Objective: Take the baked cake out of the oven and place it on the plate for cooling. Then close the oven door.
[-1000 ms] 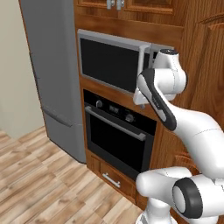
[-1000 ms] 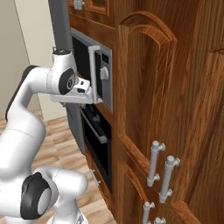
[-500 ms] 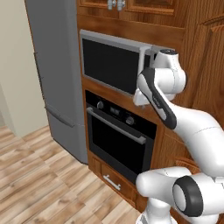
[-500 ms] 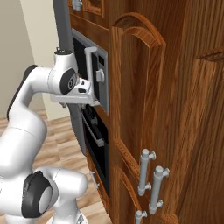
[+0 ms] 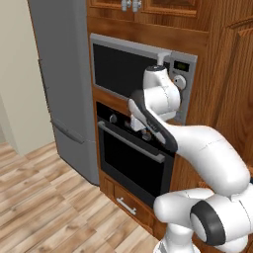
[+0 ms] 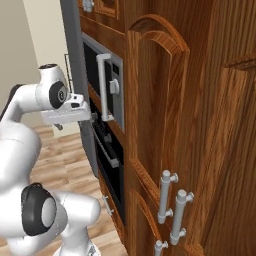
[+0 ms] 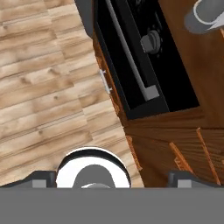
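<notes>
Directly below the microwave [image 5: 143, 74], the oven [image 5: 129, 153] sits built into the wooden cabinetry, and the oven door [image 5: 126, 160] stands shut, flush with the cabinet front. Its long grey bar handle [image 5: 131, 142] runs along the door's upper edge, beneath the knobs of the control strip. Left of the oven stands the grey refrigerator [image 5: 62, 84], and open wooden floor [image 5: 44, 207] spreads out in front of both. Just in front of the oven's control strip the end effector [image 7: 111, 177] hangs with its fingers spread wide and nothing between them, clear of the handle. Below the oven door a drawer [image 5: 129, 208] lies closed.
</notes>
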Motion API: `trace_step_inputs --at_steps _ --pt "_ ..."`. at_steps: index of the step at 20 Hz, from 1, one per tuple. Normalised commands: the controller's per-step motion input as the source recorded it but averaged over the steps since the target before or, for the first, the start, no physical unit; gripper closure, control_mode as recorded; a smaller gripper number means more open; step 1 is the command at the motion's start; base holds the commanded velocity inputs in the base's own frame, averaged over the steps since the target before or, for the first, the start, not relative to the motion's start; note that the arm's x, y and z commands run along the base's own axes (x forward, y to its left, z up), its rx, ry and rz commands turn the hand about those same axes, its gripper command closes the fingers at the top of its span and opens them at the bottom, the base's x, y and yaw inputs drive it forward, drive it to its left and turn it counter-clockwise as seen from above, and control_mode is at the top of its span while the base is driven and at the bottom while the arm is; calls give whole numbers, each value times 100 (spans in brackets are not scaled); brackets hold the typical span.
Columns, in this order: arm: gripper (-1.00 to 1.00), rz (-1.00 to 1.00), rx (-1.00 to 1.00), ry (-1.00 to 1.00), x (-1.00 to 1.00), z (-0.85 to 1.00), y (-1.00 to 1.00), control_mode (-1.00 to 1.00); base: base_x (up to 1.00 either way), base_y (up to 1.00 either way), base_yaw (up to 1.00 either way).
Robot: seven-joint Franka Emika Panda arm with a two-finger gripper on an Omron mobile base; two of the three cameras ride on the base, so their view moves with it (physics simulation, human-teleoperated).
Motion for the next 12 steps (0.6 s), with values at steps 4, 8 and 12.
trace_step_inputs --at_steps 4,8,12 --pt "-100 -1 -29 6 33 -39 55 -100 0 0 0" --pt "-100 -4 -30 0 24 -35 13 -100 0 0 0" --pt "-100 -4 -30 0 20 -37 8 -100 0 0 0"
